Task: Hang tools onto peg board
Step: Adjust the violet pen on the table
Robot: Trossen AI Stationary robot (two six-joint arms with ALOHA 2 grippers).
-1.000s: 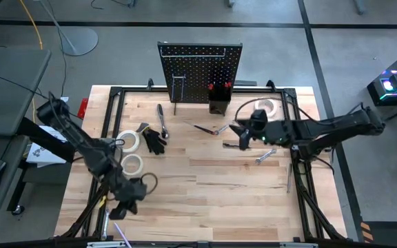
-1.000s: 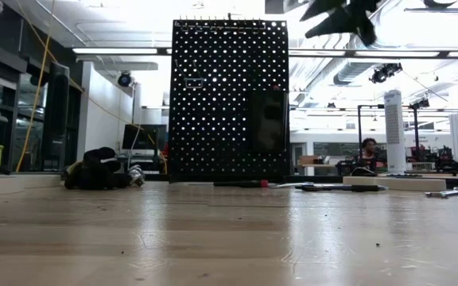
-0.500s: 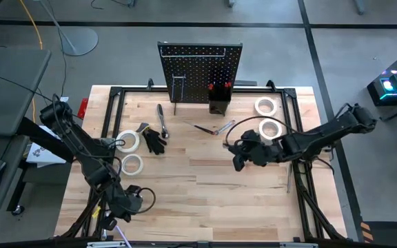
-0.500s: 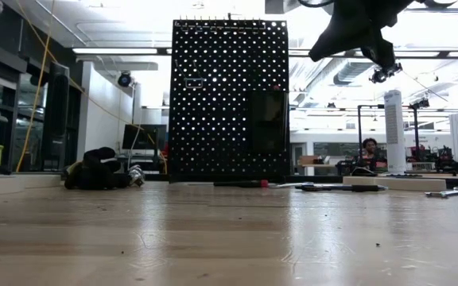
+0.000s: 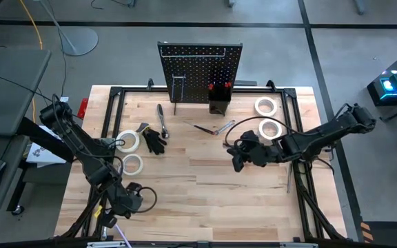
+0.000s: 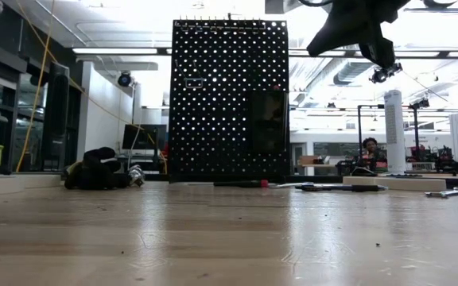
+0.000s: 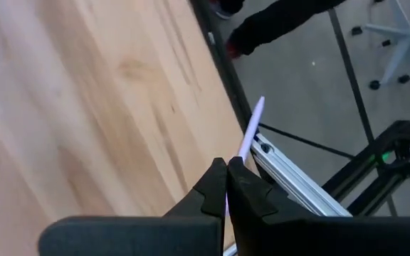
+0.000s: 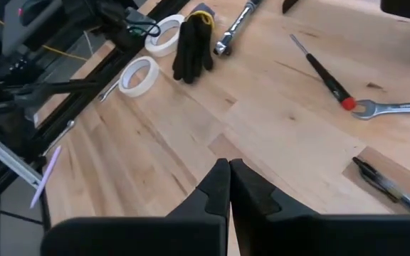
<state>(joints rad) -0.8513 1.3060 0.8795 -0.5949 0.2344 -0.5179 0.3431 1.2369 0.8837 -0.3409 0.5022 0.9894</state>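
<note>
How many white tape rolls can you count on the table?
4: two at the table's left, one beside the black glove, one nearer the front; two at the right, one behind the other. Others may be hidden.

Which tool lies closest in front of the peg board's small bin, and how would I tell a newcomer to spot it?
Start at the upright black perforated peg board at the table's far edge and find its small black bin. Just in front of it on the wooden tabletop lies a slim dark screwdriver with a red collar, tip-to-tip with a silver open-ended wrench. Unlike the wrench, it is thin, dark and red-banded.
</note>
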